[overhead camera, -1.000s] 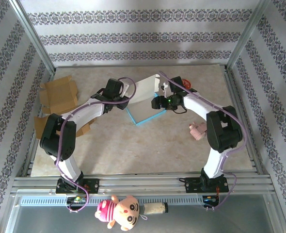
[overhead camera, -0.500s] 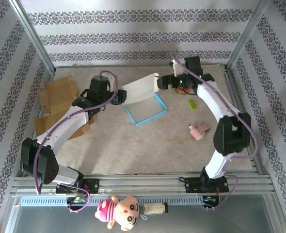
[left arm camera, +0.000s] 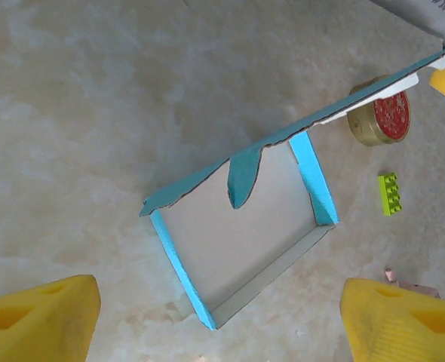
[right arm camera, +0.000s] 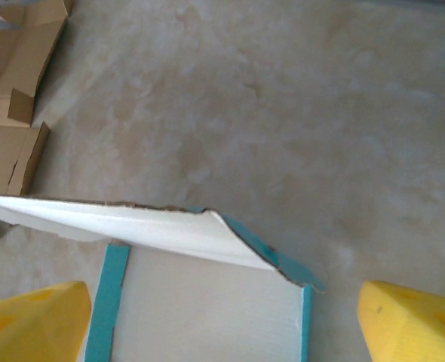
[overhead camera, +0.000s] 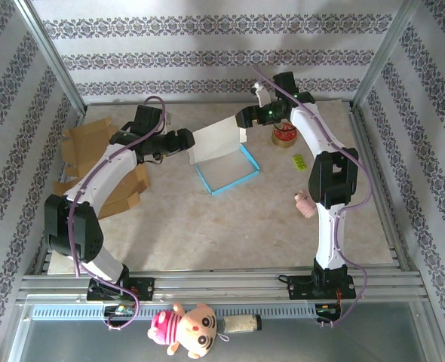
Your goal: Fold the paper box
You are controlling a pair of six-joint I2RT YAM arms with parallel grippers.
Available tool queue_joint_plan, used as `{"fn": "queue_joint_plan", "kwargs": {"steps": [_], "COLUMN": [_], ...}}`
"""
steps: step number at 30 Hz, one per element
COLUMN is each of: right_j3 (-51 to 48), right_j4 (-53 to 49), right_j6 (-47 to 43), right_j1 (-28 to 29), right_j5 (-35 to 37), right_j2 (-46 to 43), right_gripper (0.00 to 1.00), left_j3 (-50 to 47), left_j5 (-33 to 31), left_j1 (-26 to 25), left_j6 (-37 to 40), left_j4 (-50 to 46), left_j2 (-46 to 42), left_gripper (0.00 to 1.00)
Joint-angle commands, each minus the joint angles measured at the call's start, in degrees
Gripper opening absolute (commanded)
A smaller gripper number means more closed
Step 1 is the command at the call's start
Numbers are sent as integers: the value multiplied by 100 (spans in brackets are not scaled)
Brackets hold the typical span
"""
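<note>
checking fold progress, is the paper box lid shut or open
Open. The white lid stands raised at a slant above the blue-walled tray, and the tray's bare inside shows beneath it.

We can read no text, label, brand or number anywhere. The round tin point(left arm camera: 381, 117) at two o'clock of the paper box point(left arm camera: 241, 241) has pale specks on its red lid, too small for us to make out.
</note>
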Motion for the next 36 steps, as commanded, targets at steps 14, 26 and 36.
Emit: {"fn": "queue_joint_plan", "kwargs": {"steps": [14,26,36], "right_j3": [549,670,416], "right_j4": [-250,-199,-241], "right_j6": [6,-251,-163], "right_j1": [211,359,402], "right_j5": [-75,2,447], "right_j2": [495,627,490], "right_gripper": [81,80,55], "left_j3": [856,1050,1375], "left_j5": [-274,-288,-402], "left_j1": [-24,-31,-138], "left_j6": [901,892,665], "left_j4": [-507,-604,-945], "left_j2": [875,1097,1352], "left_gripper": [76,74,38]}}
